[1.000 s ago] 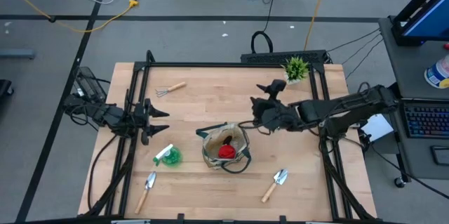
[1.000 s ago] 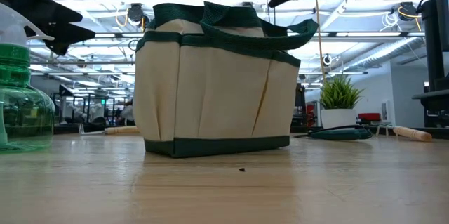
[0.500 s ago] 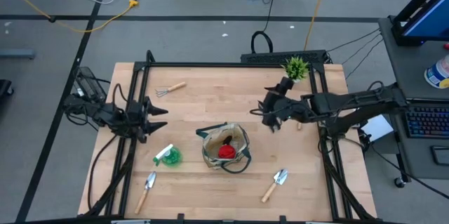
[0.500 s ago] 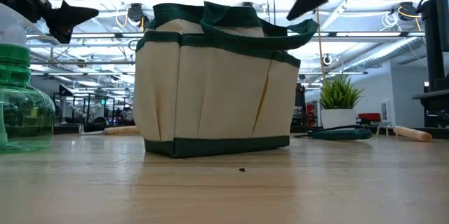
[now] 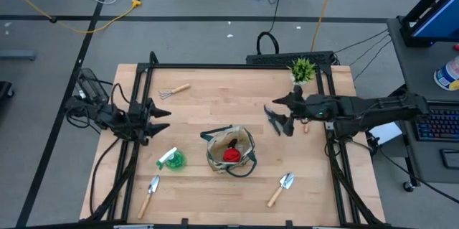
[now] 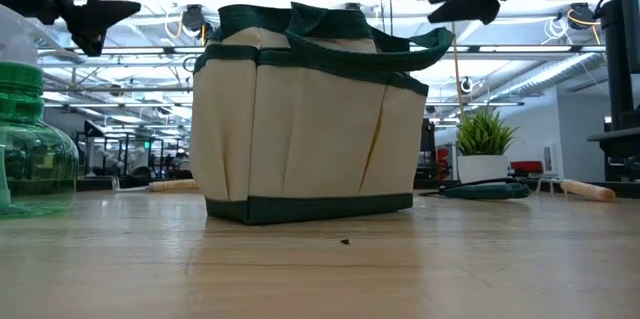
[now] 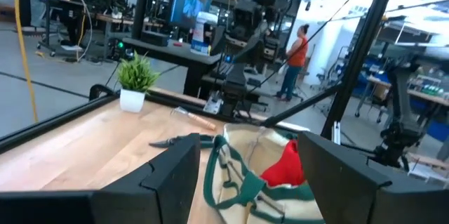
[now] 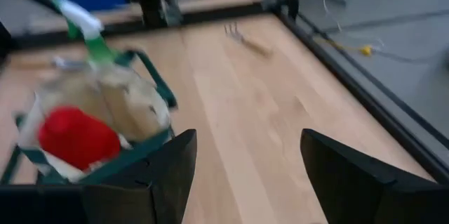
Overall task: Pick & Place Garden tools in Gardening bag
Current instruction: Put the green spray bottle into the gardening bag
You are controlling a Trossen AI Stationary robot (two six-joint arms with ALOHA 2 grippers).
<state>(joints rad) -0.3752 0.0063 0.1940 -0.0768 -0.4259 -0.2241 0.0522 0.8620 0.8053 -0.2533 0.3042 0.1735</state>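
Note:
The beige gardening bag (image 5: 231, 150) with green trim stands on its base mid-table, with the red glove (image 5: 230, 155) inside. The dark pruning shears (image 5: 274, 122) lie flat to its right. The rake (image 5: 174, 90) lies at the far left. The green spray bottle (image 5: 172, 159) and one trowel (image 5: 150, 195) lie at the near left, the other trowel (image 5: 280, 189) at the near right. My right gripper (image 5: 281, 113) hangs open and empty above the shears. My left gripper (image 5: 161, 119) hangs open and empty above the table's left side, pointing at the bag (image 7: 259, 175).
A small potted plant (image 5: 303, 69) stands at the far right corner. A wooden-handled item (image 5: 305, 125) lies under my right arm near the shears. A black frame rims the table. Bare wood shows between the rake and the bag. A person (image 7: 300, 47) stands in the room beyond.
My right gripper has drawn back from beside the bag toward the table's right edge and sunk a little; it holds nothing. The shears now show uncovered on the table.

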